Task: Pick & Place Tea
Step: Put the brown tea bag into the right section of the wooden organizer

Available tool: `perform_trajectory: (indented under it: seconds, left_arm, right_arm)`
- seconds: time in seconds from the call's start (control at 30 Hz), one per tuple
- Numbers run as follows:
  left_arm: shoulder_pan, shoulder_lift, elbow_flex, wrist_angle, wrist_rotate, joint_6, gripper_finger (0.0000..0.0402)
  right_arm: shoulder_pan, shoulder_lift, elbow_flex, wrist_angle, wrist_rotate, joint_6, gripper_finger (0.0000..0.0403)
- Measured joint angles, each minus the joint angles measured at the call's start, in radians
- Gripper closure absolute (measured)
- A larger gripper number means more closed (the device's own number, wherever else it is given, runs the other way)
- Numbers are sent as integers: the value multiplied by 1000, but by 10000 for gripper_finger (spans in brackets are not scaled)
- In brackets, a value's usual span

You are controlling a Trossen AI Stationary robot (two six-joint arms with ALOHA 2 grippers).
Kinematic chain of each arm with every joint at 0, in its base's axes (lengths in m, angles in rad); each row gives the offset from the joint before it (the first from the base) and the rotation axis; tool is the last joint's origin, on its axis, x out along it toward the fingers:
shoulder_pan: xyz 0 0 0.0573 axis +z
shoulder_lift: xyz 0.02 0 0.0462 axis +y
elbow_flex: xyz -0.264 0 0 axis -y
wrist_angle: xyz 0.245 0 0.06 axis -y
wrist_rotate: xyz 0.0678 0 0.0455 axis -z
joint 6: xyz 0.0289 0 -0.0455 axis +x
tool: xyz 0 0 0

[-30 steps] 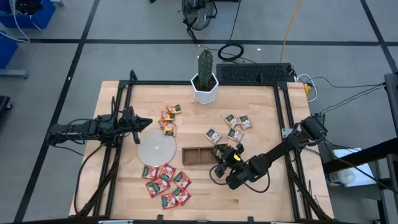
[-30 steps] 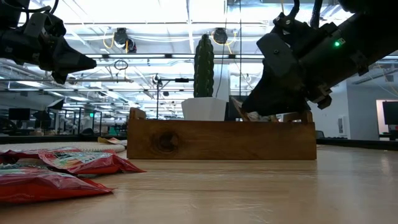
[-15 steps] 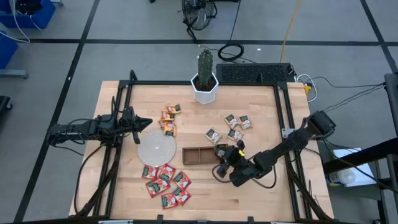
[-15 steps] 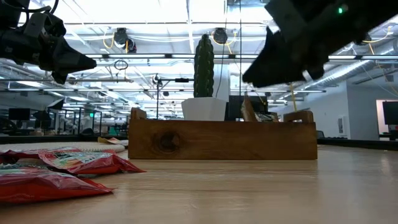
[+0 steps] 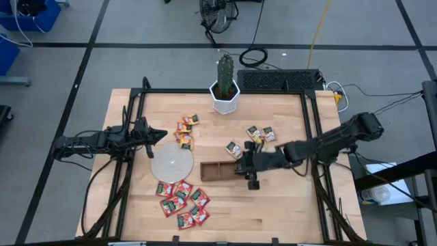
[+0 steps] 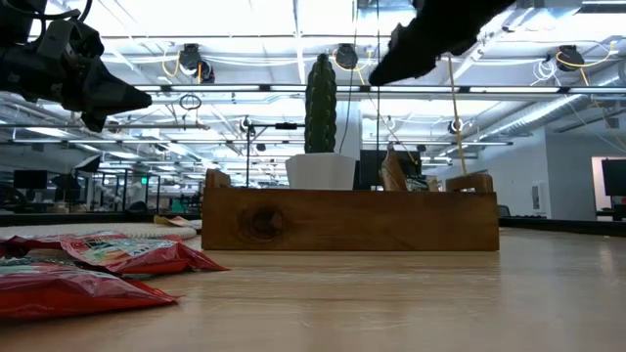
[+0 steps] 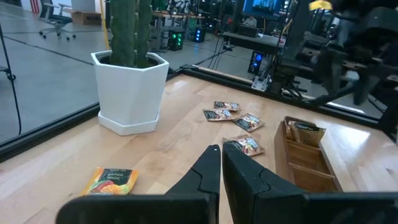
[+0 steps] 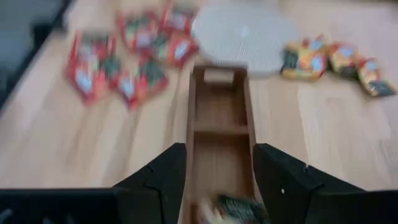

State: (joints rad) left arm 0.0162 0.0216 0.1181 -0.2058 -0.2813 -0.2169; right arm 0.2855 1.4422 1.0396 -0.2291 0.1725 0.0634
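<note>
The right gripper (image 8: 214, 180) has its fingers (image 8: 283, 183) spread and empty, raised above the right end of the brown tray (image 5: 220, 171), which lies near the middle of the surface (image 5: 287, 212). One whitish sachet (image 7: 303, 132) leans inside the tray's right end compartment. More whitish sachets (image 5: 258, 139) lie scattered toward the right edge, orange-yellow sachets (image 5: 185, 131) toward the far edge beside the potted cactus (image 5: 224, 85), and red sachets (image 5: 182, 202) near the front edge. A round grey disc (image 5: 171, 161) sits just left of the tray. The left gripper (image 5: 156, 136), fingers (image 7: 205, 171) pressed together on nothing, hangs over the left edge beside the disc.
</note>
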Motion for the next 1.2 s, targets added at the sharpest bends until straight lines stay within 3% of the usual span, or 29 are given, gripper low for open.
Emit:
perform_trajectory:
  seconds: [0.13, 0.23, 0.4, 0.6, 0.93, 1.2]
  left_arm:
    - [0, 0, 0, 0, 0, 0, 380]
    - [0, 0, 0, 0, 0, 0, 380]
    - [0, 0, 0, 0, 0, 0, 380]
    - [0, 0, 0, 0, 0, 0, 380]
    - [0, 0, 0, 0, 0, 0, 380]
    - [0, 0, 0, 0, 0, 0, 380]
  right_arm:
    - [-51, 48, 168, -327, -46, -151, 234]
    - [-78, 91, 261, -454, -58, -212, 234]
    - [-72, 167, 274, -399, -124, -365, 234]
    - [-49, 250, 274, -481, -124, -459, 234]
    - [-49, 262, 274, -481, -44, -598, 234]
    - [-73, 262, 274, -436, -74, -630, 234]
